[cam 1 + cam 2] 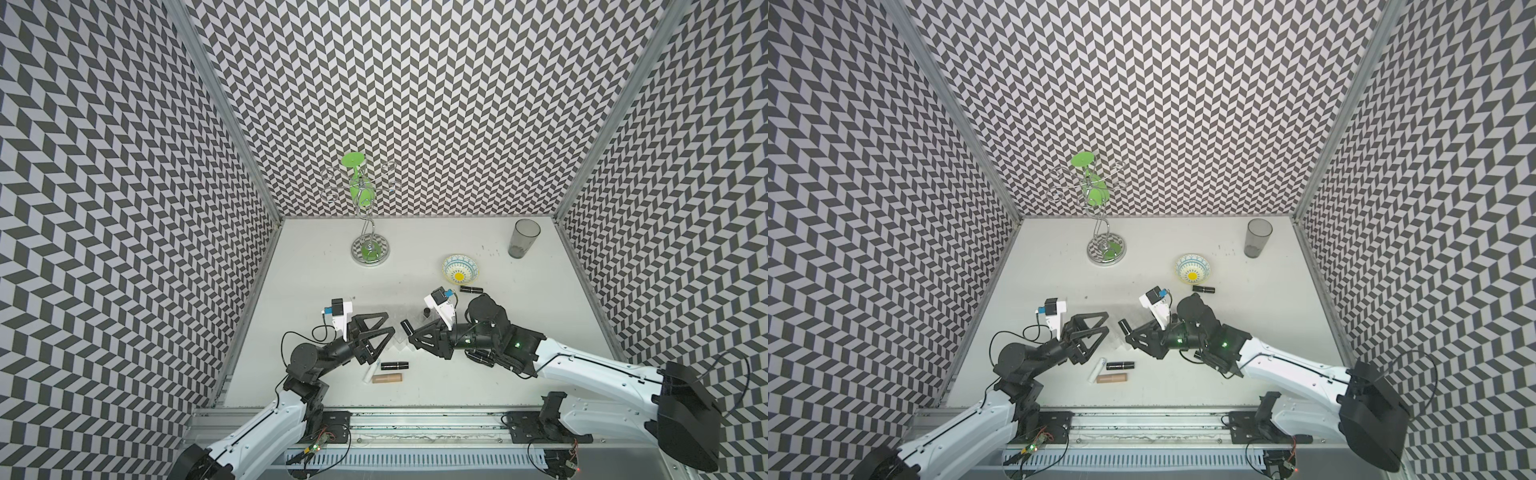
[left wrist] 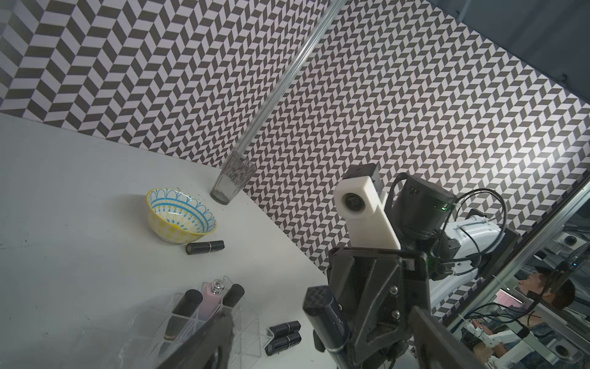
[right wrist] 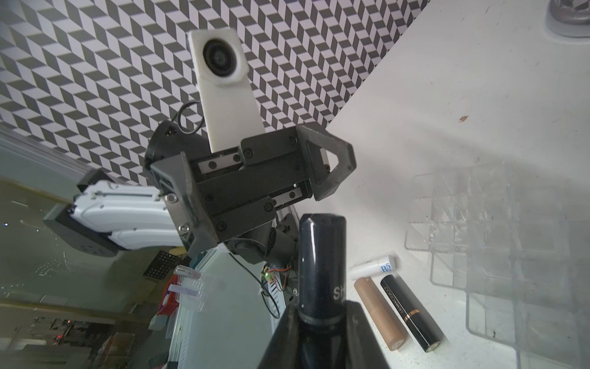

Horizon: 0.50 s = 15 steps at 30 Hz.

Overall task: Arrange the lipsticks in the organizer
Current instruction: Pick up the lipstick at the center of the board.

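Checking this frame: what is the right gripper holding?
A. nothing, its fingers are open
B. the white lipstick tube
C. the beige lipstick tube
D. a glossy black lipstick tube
D: in the right wrist view the right gripper is shut on a glossy black lipstick tube, while the beige lipstick tube and the white lipstick tube lie loose on the white table.

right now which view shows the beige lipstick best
The right wrist view: the beige lipstick lies close, large and sharp. Both top views show it whole but tiny. The left wrist view does not show it.
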Each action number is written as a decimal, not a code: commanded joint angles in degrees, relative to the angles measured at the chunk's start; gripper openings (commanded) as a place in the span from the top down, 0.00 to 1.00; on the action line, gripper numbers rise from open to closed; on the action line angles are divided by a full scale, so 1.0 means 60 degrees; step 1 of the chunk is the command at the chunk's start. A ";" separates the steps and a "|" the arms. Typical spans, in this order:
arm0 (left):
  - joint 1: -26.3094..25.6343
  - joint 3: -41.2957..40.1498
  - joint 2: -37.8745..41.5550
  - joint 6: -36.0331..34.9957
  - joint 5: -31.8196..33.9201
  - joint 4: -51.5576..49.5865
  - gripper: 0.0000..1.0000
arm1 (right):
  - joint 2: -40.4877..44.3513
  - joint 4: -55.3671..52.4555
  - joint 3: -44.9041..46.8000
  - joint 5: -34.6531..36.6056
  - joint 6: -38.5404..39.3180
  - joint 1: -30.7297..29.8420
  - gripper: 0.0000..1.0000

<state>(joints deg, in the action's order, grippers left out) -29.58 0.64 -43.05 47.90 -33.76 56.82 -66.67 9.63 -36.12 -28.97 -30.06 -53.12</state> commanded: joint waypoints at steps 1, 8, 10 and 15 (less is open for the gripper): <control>-0.0536 0.0221 -0.0831 -0.0239 0.0275 0.0801 0.11 | -0.0014 0.0794 0.0044 -0.0276 0.0324 0.0003 0.98; -0.0798 0.0433 -0.2305 -0.0039 0.0221 0.1972 0.26 | -0.0231 0.0710 0.0014 -0.0130 0.0530 -0.0007 0.98; -0.0808 0.0489 -0.2268 -0.0065 0.0250 0.1879 0.34 | -0.0266 0.0500 0.0003 0.0019 0.0615 0.0001 0.98; -0.0835 0.0683 -0.1950 -0.0424 0.0444 0.0921 0.42 | -0.0344 0.0303 0.0030 0.0320 0.0692 0.0007 0.97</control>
<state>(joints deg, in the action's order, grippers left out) -34.24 2.98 -55.72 47.00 -31.97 63.59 -67.99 10.33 -35.79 -28.42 -27.07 -53.12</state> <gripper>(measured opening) 0.590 0.229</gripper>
